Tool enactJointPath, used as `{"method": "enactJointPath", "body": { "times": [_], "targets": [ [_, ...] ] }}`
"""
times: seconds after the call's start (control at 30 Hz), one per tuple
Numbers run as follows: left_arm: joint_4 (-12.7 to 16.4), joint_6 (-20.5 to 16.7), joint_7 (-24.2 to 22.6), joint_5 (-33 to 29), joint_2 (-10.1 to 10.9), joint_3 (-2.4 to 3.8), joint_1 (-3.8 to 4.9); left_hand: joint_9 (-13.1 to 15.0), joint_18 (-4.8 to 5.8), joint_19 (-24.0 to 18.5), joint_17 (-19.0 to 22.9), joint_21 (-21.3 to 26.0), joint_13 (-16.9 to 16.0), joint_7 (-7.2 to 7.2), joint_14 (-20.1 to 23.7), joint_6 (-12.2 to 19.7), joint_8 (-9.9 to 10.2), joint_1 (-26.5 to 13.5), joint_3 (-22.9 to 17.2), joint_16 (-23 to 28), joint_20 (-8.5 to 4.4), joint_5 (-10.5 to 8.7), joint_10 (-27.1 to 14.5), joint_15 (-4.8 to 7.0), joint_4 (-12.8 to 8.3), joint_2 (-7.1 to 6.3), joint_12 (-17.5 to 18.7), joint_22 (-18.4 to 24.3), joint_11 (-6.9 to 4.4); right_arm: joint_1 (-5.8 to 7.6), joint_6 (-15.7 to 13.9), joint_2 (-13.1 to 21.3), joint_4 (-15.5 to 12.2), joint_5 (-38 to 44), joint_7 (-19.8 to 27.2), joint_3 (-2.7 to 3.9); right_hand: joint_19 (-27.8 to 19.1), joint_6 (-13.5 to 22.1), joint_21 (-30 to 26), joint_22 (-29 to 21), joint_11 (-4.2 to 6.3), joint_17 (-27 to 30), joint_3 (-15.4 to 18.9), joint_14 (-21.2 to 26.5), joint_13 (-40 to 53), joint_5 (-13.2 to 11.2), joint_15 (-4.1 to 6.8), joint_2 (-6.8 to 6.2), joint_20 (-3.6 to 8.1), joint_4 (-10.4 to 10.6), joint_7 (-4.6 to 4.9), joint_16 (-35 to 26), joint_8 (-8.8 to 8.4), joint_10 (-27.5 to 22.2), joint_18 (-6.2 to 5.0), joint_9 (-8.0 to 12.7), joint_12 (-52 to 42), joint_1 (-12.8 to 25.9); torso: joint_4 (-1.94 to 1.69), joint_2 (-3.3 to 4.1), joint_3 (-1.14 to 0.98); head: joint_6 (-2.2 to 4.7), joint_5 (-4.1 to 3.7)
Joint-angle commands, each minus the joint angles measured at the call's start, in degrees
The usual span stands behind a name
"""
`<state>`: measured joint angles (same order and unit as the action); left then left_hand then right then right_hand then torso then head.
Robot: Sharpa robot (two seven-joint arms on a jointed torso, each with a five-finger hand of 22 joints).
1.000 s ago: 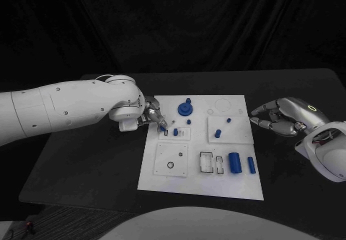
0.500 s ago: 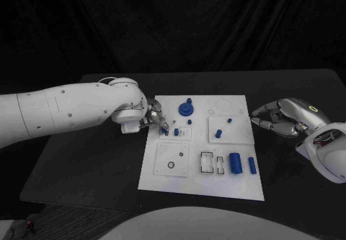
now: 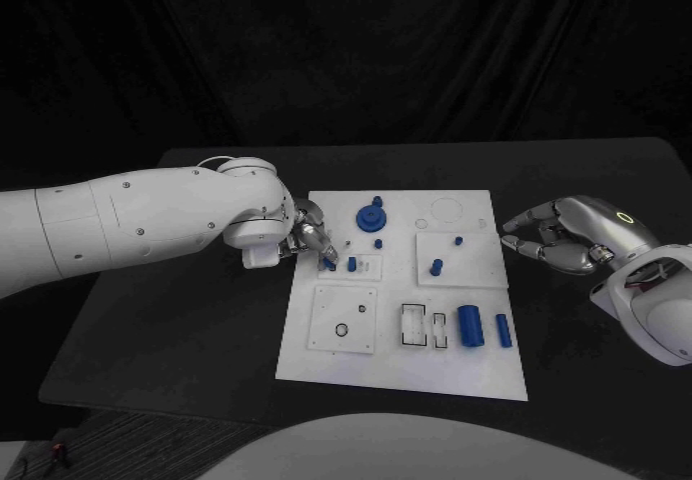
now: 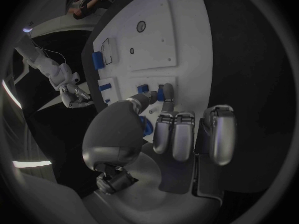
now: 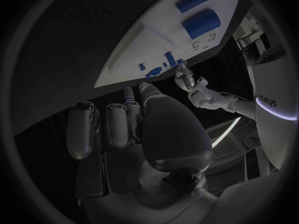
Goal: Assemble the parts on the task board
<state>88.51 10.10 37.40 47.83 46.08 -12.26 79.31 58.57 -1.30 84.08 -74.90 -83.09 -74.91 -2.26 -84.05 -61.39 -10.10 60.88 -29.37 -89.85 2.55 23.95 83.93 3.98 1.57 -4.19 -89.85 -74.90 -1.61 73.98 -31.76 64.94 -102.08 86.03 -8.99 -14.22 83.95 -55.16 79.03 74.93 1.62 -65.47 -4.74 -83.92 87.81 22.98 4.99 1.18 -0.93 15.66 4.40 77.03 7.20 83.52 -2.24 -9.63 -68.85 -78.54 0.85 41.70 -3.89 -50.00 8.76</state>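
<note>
Head view, nearest first: along the lower right of the board (image 3: 361, 370) lie two loose blue cylinders, the fat one (image 3: 470, 325) and a thin one (image 3: 503, 330) just beside it, next to a pair of slots (image 3: 423, 325); a small ring (image 3: 340, 329) sits on the plate at lower left. Mid-frame, the left hand (image 3: 306, 238) reaches in from the left edge of the board and pinches a small blue peg (image 3: 329, 262) between fingertips, held right over the little socket block where another peg (image 3: 351, 264) already stands. The left wrist view shows the same pinch, with the remaining fingers (image 4: 177, 134) curled toward the palm and holding nothing. At the right of the frame the right hand (image 3: 565, 236) hovers off the board above the black table, fingers curled in loosely around nothing. Farther back stand the blue knob (image 3: 372, 214) and two short studs (image 3: 434, 266). The risk, as I judge it: the peg looks tilted in the pinch, so pressing down could jam it at the hole's lip or flick it out of the fingertips, and the close neighbour peg could be knocked by a finger.
</note>
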Motion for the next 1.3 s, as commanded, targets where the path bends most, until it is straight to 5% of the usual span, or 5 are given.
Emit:
{"method": "enactJointPath", "body": {
  "times": [0.03, 1.3],
  "targets": [
    [-0.13, 0.85, -0.28, 0.17, -0.11, -0.1, -0.34, 0.09, -0.74, 0.35, -15.1, 0.39, -15.09, 0.13, -5.95, 0.37, -0.16, -0.04, -0.29, -0.15, -0.07, -0.33, 6.07, 0.02, -0.25, 0.55, -0.15, -12.38, 0.03, -0.19, 0.02, 0.01, -0.09, 0.14, -0.58, 0.03, 1.86, -0.35, -0.09, 11.81, 0.18, 0.12, -0.24, -2.39, -20.44, -0.05, 0.35, -0.2, -0.15, 0.2, -0.17, 0.09, -0.41, 0.02, -0.23, 0.07, 0.25, -0.19, 0.02, -0.01, 0.02, 0.0, -0.03],
    [0.25, 2.4, 0.62, 0.17, 0.62, -0.1, -0.62, 0.28, -0.96, -0.25, -15.1, 1.16, -15.09, 0.12, -5.95, 0.59, -0.22, 0.33, -0.7, -0.15, -0.01, -0.57, 6.07, -0.03, -1.09, 0.71, -0.15, -12.09, 0.06, -0.57, 0.9, 0.23, 0.05, 0.14, -1.4, 0.03, 1.82, -0.37, -0.17, 11.79, 0.21, 0.27, -0.5, -2.36, -20.58, 0.24, 0.37, -0.26, -0.15, 0.02, -0.18, 0.03, -0.47, -0.02, -0.26, 0.09, 0.42, -0.55, 0.01, 0.01, 0.02, 0.0, -0.11]
  ]
}}
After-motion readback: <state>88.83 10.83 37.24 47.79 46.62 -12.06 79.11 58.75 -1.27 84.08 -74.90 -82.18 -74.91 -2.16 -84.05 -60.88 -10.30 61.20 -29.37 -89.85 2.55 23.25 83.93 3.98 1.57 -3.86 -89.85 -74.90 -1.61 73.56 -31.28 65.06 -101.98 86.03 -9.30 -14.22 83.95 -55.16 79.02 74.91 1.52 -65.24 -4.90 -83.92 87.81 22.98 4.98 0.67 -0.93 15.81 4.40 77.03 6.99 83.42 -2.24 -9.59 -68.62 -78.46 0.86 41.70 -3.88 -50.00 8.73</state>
